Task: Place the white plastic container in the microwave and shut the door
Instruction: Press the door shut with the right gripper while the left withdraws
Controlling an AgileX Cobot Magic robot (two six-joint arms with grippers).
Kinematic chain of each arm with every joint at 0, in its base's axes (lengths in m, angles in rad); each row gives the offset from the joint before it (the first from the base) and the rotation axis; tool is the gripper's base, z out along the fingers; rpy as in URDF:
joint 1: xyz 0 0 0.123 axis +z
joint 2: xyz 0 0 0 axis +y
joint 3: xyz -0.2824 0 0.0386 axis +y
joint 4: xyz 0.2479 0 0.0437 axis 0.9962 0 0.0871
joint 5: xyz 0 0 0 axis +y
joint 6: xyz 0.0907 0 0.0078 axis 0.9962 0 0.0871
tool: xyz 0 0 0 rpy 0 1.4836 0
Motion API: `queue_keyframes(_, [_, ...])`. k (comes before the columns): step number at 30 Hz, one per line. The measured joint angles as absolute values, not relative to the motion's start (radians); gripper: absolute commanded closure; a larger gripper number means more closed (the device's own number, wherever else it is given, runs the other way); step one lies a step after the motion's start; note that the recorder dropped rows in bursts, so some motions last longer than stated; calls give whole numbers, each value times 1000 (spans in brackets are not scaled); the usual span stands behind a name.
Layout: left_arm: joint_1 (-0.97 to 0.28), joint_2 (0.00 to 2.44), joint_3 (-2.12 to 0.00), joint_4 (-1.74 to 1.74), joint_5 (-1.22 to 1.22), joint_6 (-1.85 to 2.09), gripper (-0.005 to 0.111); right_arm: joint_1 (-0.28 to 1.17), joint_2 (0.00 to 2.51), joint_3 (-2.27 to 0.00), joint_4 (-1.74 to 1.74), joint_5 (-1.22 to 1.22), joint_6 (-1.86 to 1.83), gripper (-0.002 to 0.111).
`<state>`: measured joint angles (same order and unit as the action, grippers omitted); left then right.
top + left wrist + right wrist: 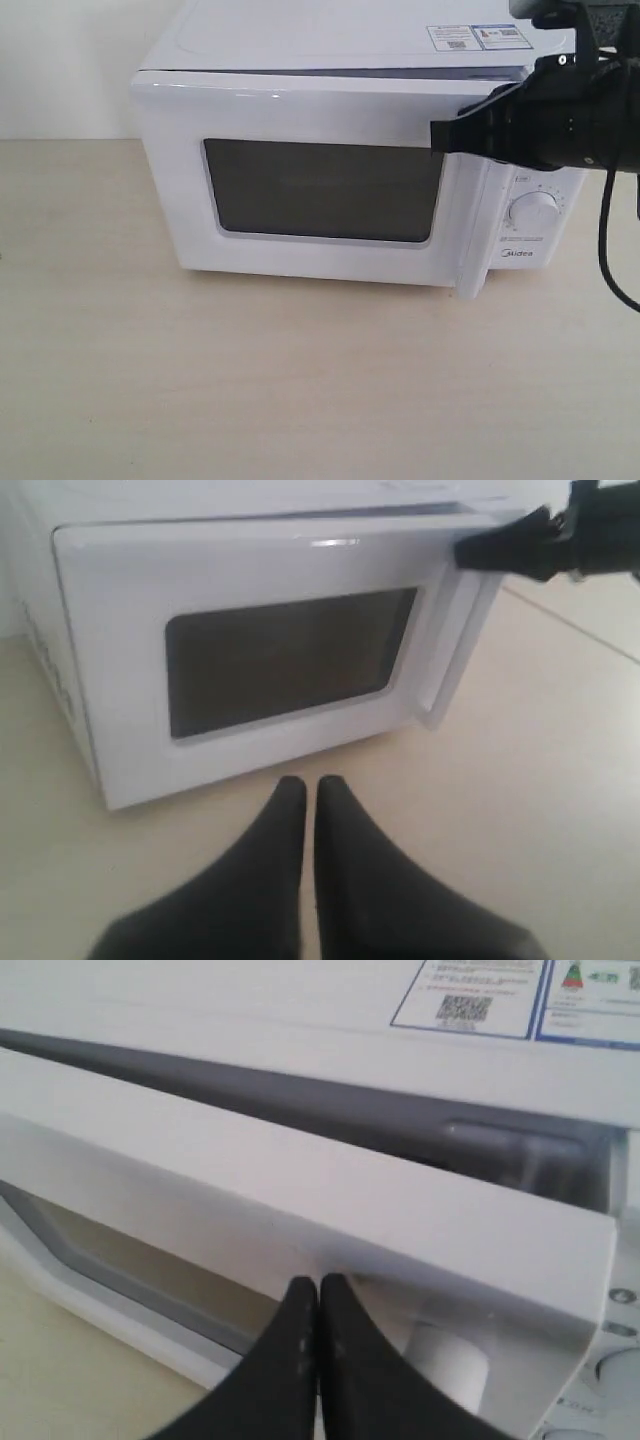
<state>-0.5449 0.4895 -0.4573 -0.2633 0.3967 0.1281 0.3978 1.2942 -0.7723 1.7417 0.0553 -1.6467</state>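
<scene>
The white microwave (300, 40) stands at the back of the table. Its door (170, 200) with the dark window is swung nearly to, and the right wrist view shows a narrow dark gap left along the door's (300, 1180) top edge. My right gripper (440, 137) is shut and empty, its tips (318, 1285) against the door's upper corner by the vertical handle (468, 240). My left gripper (310, 785) is shut on nothing, high over the table in front of the door (120, 660). The white plastic container is hidden from every view.
A round dial (533, 211) and the Midea mark sit on the right panel under my right arm. Stickers (480, 37) lie on the microwave's top. The light wooden table (300, 380) spreads in front. A black cable (605, 250) hangs from the right arm.
</scene>
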Motion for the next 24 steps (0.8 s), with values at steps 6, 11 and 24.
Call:
queue_keyframes(6, [-545,444,-457,-36,502,-81,102,398,1329,-798,1742,49,-1648,109])
queue_keyframes(11, [-545,385,-457,21,531,-129,102,398,1367,-798,1742,52,-1655,109])
queue_keyframes(24, [-545,284,-457,186,684,-260,102,400,1372,-820,1739,50,-1666,109])
